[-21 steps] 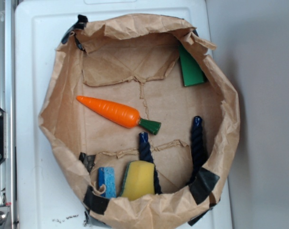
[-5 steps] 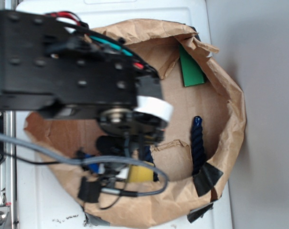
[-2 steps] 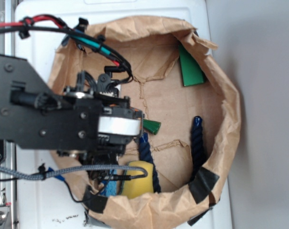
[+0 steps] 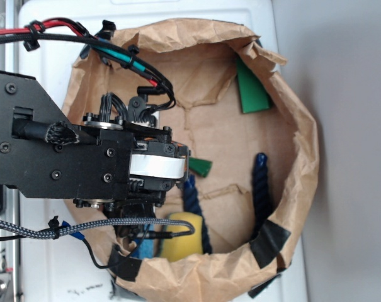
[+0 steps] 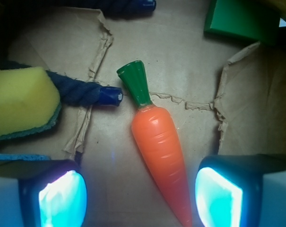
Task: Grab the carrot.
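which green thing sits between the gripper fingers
The carrot, by its green stem cap. The other green thing, the flat green block, lies far off at the bag's wall, beyond the open gripper.

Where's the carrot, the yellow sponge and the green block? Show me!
carrot (image 5: 159, 146): wrist view, on the middle of its orange body.
yellow sponge (image 5: 20, 101): wrist view, on its yellow top.
green block (image 4: 250, 91): exterior view, on its flat face near the bag's wall.
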